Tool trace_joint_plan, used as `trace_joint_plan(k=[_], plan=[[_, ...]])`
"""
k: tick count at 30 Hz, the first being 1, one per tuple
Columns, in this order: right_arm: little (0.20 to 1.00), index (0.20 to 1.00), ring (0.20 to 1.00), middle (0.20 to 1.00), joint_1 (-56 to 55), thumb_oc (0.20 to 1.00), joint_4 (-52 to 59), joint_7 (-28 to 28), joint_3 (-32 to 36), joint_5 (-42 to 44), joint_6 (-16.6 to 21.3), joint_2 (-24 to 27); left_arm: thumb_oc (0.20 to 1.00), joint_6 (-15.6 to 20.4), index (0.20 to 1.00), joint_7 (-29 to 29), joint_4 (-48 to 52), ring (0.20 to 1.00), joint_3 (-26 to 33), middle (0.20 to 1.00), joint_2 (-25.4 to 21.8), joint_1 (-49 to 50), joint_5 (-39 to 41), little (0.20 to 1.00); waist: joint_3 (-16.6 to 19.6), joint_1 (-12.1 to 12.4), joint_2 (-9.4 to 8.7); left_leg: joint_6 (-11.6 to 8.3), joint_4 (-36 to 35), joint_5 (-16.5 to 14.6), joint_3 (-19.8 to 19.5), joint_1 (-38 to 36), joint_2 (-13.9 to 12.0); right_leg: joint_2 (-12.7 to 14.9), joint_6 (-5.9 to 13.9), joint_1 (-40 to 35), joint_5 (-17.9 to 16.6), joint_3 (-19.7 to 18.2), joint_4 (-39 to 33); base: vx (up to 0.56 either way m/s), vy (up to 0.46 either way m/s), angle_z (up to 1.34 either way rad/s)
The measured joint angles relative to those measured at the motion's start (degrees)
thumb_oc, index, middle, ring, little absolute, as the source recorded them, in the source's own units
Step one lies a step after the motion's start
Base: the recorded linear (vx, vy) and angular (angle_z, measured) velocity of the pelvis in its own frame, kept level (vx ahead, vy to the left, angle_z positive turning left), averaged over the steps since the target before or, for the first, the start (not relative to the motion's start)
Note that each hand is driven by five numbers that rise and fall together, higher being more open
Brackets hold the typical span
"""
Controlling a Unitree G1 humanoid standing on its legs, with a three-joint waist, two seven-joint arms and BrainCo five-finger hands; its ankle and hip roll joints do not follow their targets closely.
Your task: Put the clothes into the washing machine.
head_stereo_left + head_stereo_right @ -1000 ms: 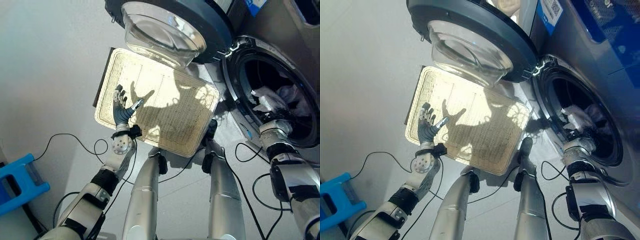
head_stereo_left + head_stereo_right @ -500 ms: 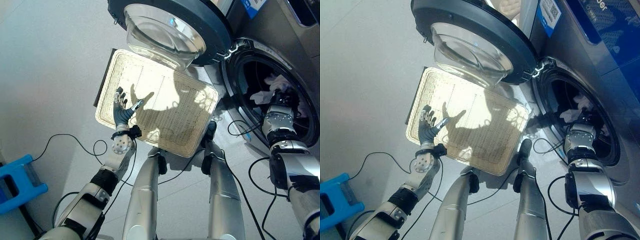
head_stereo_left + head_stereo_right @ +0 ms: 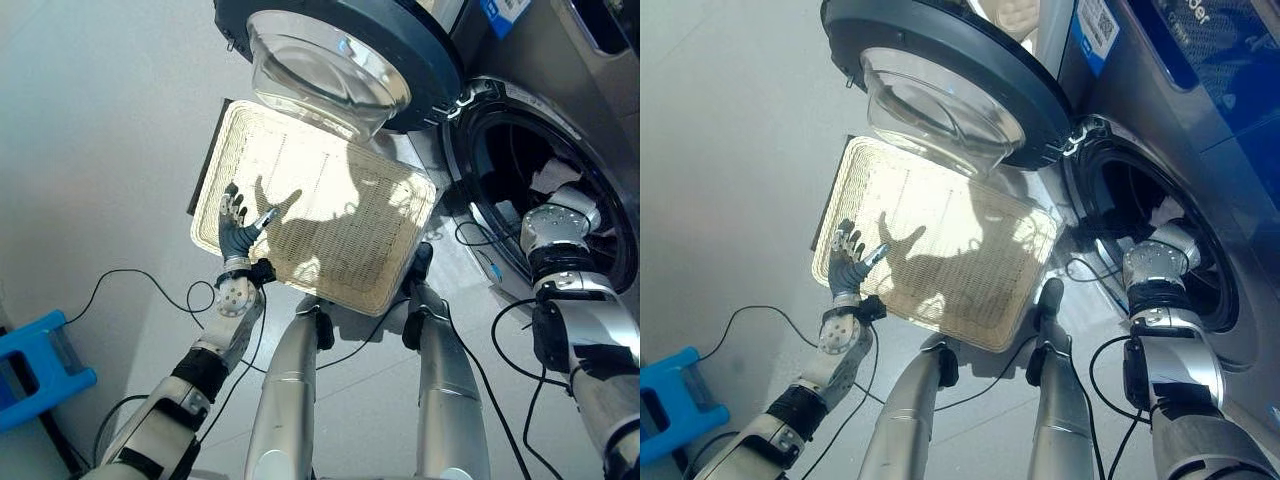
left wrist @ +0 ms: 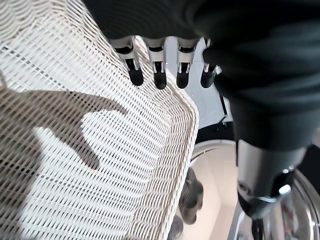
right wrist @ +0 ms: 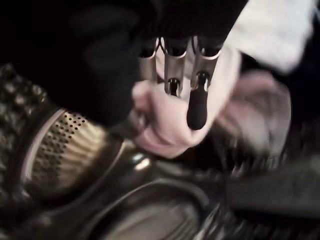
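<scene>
The washing machine's drum (image 3: 520,160) stands open at the right, with white and pale pink clothes (image 3: 556,172) lying inside it. My right arm reaches into the opening. In the right wrist view my right hand (image 5: 197,107) hangs over a pale pink cloth (image 5: 165,125) with its fingers mostly curled, apart from the perforated drum wall (image 5: 65,150). My left hand (image 3: 238,226) hovers open above the near left corner of the flat wicker basket (image 3: 340,215), which holds nothing; its fingers (image 4: 157,70) spread over the weave (image 4: 75,150).
The round door (image 3: 400,40) with its glass bowl (image 3: 325,65) swings out over the basket's far edge. A blue plastic stool (image 3: 35,365) stands on the grey floor at the lower left.
My right forearm has risen and pushed further into the drum opening. The left hand has drifted slightly left along the basket's corner, still open.
</scene>
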State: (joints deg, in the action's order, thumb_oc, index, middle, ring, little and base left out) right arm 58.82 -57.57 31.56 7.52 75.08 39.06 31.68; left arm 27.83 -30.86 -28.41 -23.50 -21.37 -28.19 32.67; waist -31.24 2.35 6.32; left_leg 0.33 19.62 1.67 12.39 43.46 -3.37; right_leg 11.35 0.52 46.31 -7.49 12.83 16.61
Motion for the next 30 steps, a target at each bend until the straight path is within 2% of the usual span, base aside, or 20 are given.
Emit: trace_joint_plan(k=[2, 5, 7, 14, 18, 22, 26, 30], plan=[[1.000, 1.000, 1.000, 1.000, 0.10, 1.000, -0.37, 3.56, -1.53, -5.71, -4.14, 1.08, 1.000, 0.00, 1.000, 0.01, 0.09, 1.000, -0.01, 1.000, 0.00, 0.06, 0.12, 1.000, 0.00, 0.00, 0.00, 0.02, -0.12, 0.01, 0.00, 0.01, 0.05, 0.02, 0.07, 0.00, -0.05, 0.02, -0.08, 0.00, 0.000, 0.00], [1.000, 1.000, 1.000, 1.000, 0.78, 1.000, -4.90, 7.20, -5.05, -16.62, -14.10, 5.00, 1.000, 0.01, 1.000, 0.78, 0.13, 1.000, -0.04, 1.000, -0.03, 0.11, 0.12, 1.000, 0.00, 0.07, 0.00, 0.10, -0.27, 0.08, 0.02, 0.01, 0.04, -0.02, 0.14, -0.04, -0.26, 0.02, -0.37, 0.00, 0.000, 0.00], [1.000, 1.000, 1.000, 1.000, 0.97, 1.000, -6.72, 9.09, -6.89, -20.44, -18.58, 6.72, 1.000, 0.09, 1.000, 1.04, 0.09, 1.000, 0.08, 1.000, -0.32, 0.73, 0.15, 1.000, 0.00, 0.36, 0.00, 0.12, -0.33, 0.10, -0.02, 0.03, 0.10, 0.05, 0.14, -0.06, -0.26, 0.10, -0.41, 0.00, 0.000, 0.00], [1.000, 1.000, 1.000, 1.000, 3.10, 1.000, -8.98, 15.97, -9.81, -31.47, -29.28, 7.92, 1.000, 0.35, 1.000, 1.71, 0.13, 1.000, -0.02, 1.000, -0.40, 1.81, 0.15, 1.000, 0.00, 0.53, 0.03, 0.12, -0.62, 0.10, 0.00, 0.02, 0.14, 0.08, 0.14, -0.05, -0.28, 0.21, -0.58, 0.00, 0.000, 0.00], [1.000, 1.000, 1.000, 1.000, 5.62, 1.000, -9.07, 20.58, -17.14, -44.43, -42.16, 9.98, 1.000, 0.57, 1.000, 1.76, 0.57, 1.000, -0.09, 1.000, -0.38, 2.11, 0.14, 1.000, 0.01, 1.51, 0.06, 0.15, -0.82, 0.15, -0.01, 0.02, 0.23, 0.45, 0.14, 0.03, -0.27, 0.27, -0.58, 0.00, 0.000, 0.00], [1.000, 1.000, 1.000, 1.000, 6.54, 1.000, -9.50, 22.68, -19.97, -53.69, -50.71, 11.01, 1.000, 1.11, 1.000, 1.81, 0.59, 1.000, -0.07, 1.000, -0.41, 2.92, 0.14, 1.000, 0.01, 1.86, 0.07, 0.21, -1.02, 0.19, -0.12, 0.03, 0.51, 0.69, 0.17, 0.04, -0.23, 0.41, -0.56, -0.01, -0.002, 0.02], [1.000, 1.000, 1.000, 1.000, 6.69, 1.000, -10.39, 23.72, -22.19, -61.13, -55.72, 10.74, 1.000, 1.39, 1.000, 2.23, 0.60, 1.000, -0.07, 1.000, -0.40, 3.38, 0.14, 1.000, 0.01, 2.08, 0.07, 0.35, -1.33, 0.27, -0.29, 0.03, 0.88, 0.96, 0.15, 0.03, -0.26, 0.59, -0.48, -0.01, 0.003, 0.03], [1.000, 1.000, 1.000, 1.000, 6.26, 1.000, -10.30, 24.63, -23.06, -65.33, -57.09, 9.67, 1.000, 1.55, 1.000, 2.37, 0.61, 1.000, -0.07, 1.000, -0.32, 3.29, 0.12, 1.000, 0.01, 2.80, 0.07, 0.42, -1.19, 0.33, -0.29, 0.01, 0.91, 0.95, 0.16, 0.00, -0.25, 0.61, -0.38, 0.00, 0.000, 0.00]])
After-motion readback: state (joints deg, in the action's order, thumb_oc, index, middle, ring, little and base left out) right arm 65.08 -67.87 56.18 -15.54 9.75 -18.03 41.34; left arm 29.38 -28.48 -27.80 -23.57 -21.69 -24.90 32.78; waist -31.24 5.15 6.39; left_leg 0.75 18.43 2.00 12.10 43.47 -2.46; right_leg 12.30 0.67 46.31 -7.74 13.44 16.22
